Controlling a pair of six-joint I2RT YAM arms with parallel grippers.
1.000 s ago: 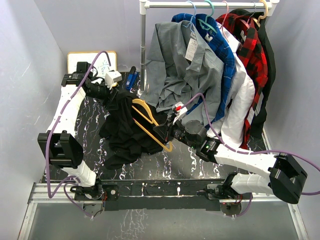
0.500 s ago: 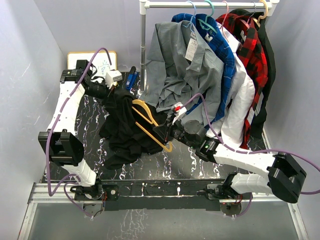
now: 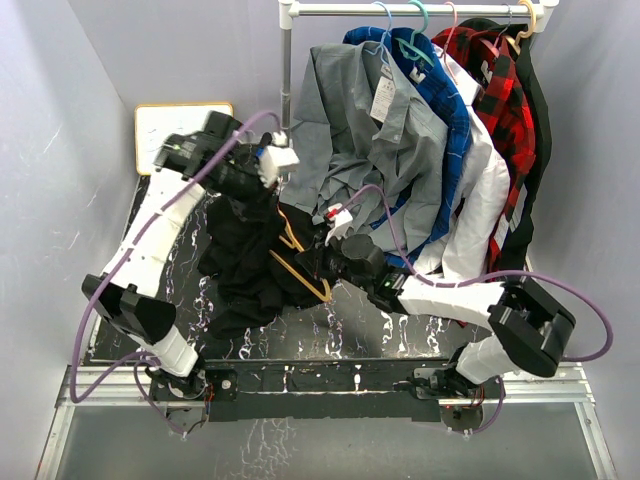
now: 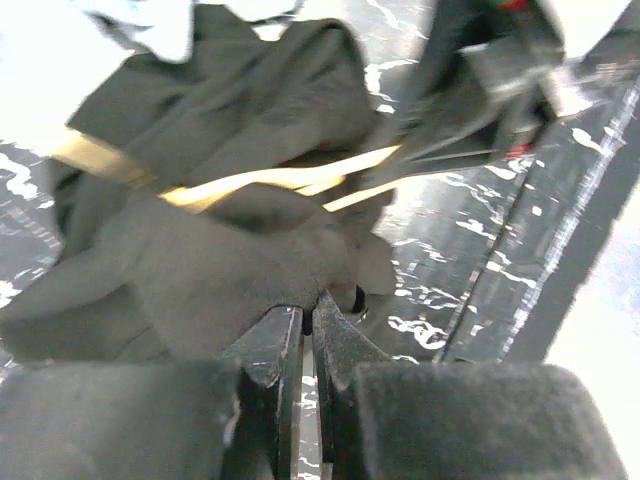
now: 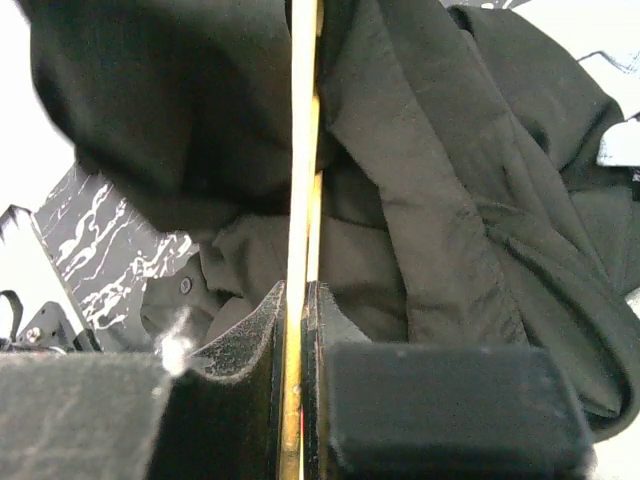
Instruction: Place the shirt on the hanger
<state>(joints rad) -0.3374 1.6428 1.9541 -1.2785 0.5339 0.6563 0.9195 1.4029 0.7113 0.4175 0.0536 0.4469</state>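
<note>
The black shirt [image 3: 245, 260] lies crumpled on the table's left half, with one part pulled up toward my left gripper [image 3: 262, 192]. That gripper [image 4: 310, 315] is shut on a fold of the shirt [image 4: 200, 260], the fabric bunched over its tips. The yellow hanger [image 3: 300, 270] runs through the shirt, partly covered by it. My right gripper [image 3: 315, 262] is shut on the hanger's thin bar [image 5: 300, 200], which stands straight up between the fingertips [image 5: 298, 300]. Behind the bar, black shirt fabric [image 5: 440, 200] fills the right wrist view. The left wrist view shows the hanger [image 4: 250, 180] crossing the shirt.
A clothes rail [image 3: 400, 10] at the back carries a grey shirt [image 3: 360, 130], a blue garment, a white one and a red plaid shirt [image 3: 500, 100], hanging close above my right arm. A white board [image 3: 165, 125] leans at the back left. The table [image 3: 350, 325] is dark and marbled.
My left arm swung right from the back-left corner, shut its gripper on the shirt and pulled the fabric up. My right gripper shifted a little left and down with the hanger.
</note>
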